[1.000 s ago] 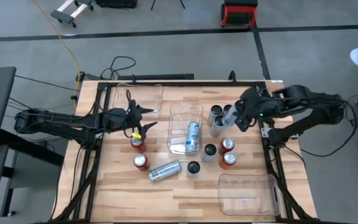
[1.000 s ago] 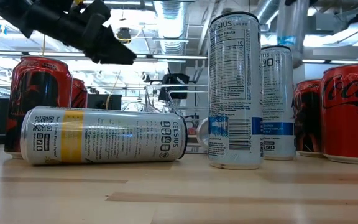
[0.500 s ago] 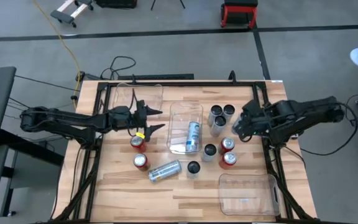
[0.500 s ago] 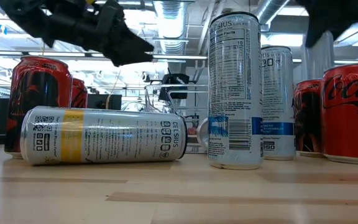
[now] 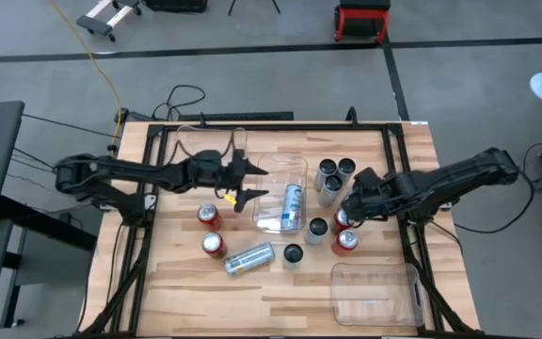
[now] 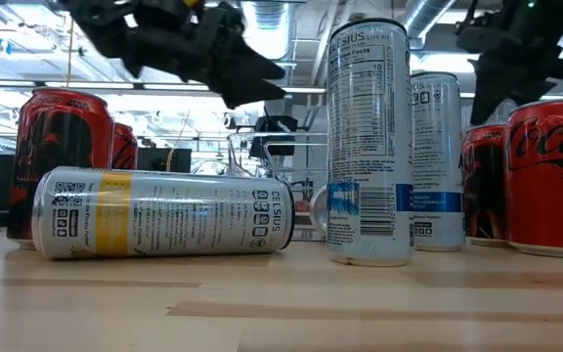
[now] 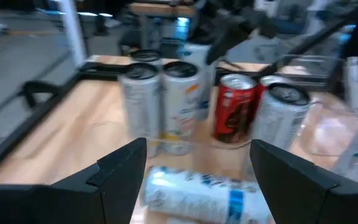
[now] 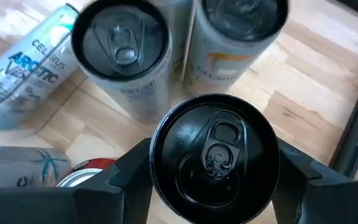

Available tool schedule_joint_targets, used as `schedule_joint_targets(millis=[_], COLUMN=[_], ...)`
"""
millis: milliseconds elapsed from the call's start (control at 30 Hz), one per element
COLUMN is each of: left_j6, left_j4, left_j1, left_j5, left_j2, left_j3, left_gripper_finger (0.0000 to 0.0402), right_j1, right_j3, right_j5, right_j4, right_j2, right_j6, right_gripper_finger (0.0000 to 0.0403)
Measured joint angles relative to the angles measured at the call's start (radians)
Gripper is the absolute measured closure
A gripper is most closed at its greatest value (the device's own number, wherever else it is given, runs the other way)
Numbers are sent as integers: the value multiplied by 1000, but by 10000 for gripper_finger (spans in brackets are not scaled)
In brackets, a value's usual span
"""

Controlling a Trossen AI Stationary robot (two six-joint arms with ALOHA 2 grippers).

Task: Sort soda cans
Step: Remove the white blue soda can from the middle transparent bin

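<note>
Wooden tabletop (image 5: 280, 282), high view: I see the left gripper (image 5: 252, 182) at centre frame, fingers open and empty, at the edge of the middle clear bin (image 5: 263, 212) holding one lying can (image 5: 293, 205). Low view: a silver can (image 6: 159, 213) lies lower left. Right wrist view: the right gripper (image 8: 211, 186), fingers spread, straddles a black-topped can (image 8: 213, 155); whether they grip it, I cannot tell.

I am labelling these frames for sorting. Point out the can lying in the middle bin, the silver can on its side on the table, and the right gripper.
can in the middle bin (image 5: 292, 205), high view, its side.
silver can on its side (image 6: 159, 213), low view, mid-body.
right gripper (image 8: 211, 180), right wrist view, between its fingertips.
</note>
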Motion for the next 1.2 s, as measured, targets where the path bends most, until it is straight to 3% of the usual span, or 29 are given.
schedule_joint_targets(millis=[233, 500, 800, 1000, 1200], left_j6=[7, -83, -7, -96, -122], left_j4=[-102, -193, -237, -222, -219], left_j1=[44, 106, 116, 117, 116], left_j5=[104, 249, 232, 165, 67], left_j2=[142, 262, 314, 313, 313], left_j3=[147, 266, 316, 316, 316], left_gripper_finger=[121, 121, 121, 121, 121], right_j1=[2, 2, 23, 26, 27], right_j3=[-31, -40, -65, -108, -111], right_j5=[0, -3, -2, 16, 19], right_j4=[64, 76, 131, 154, 182], right_j2=[-1, -1, -1, -3, -2], right_j6=[0, -3, -41, -54, -175], right_gripper_finger=[124, 115, 113, 112, 100])
